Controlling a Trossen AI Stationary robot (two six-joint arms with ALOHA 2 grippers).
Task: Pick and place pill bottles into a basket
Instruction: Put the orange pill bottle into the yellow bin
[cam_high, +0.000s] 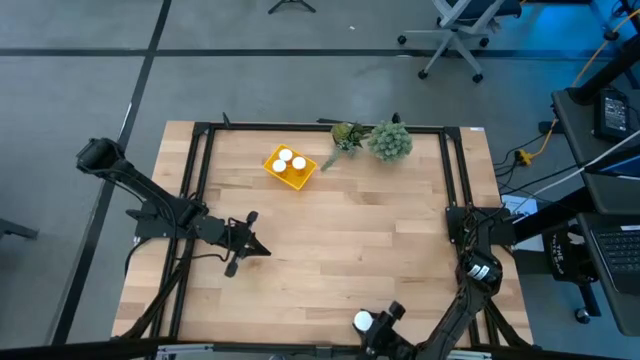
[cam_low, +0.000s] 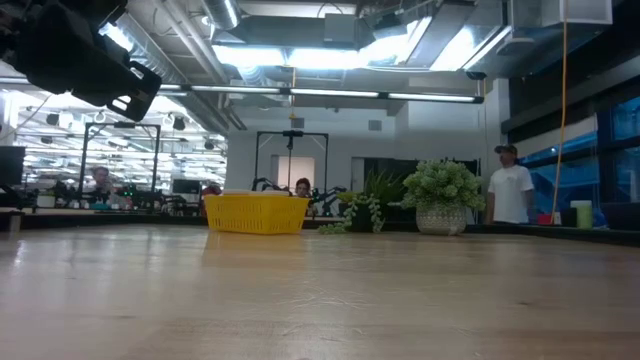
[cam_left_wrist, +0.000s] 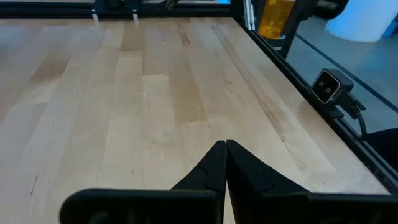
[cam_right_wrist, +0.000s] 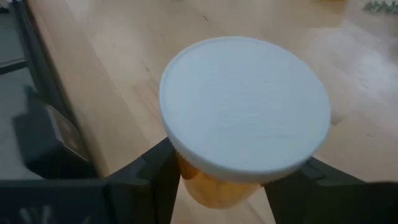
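The yellow basket (cam_high: 305, 180) (cam_low: 255, 213) stands on the table toward the far edge, left of middle. It holds three pill bottles (cam_high: 290, 162), seen as white caps. Another pill bottle (cam_high: 362, 322) (cam_right_wrist: 245, 112), with a white cap and an orange body, is at the table's near edge with my right gripper (cam_high: 370, 324) (cam_right_wrist: 230, 177) shut on it. My left gripper (cam_high: 262, 250) (cam_left_wrist: 225, 148) is shut on nothing and hangs over the left half of the table. My right gripper pinches the bottle's orange body (cam_right_wrist: 211, 186) just under the white cap, one finger (cam_right_wrist: 155, 171) on each side. The fingers come from the table's right, slanting down. The bottle looks clear of the tabletop, its cap facing up toward the wrist.
Two green plant clumps (cam_high: 347, 135) (cam_high: 390, 141) stand at the far edge, right of the basket. Black frame rails (cam_high: 200, 160) run along the table's sides. A small camera (cam_left_wrist: 326, 87) sits at the table's edge. People (cam_low: 512, 190) stand in the room beyond.
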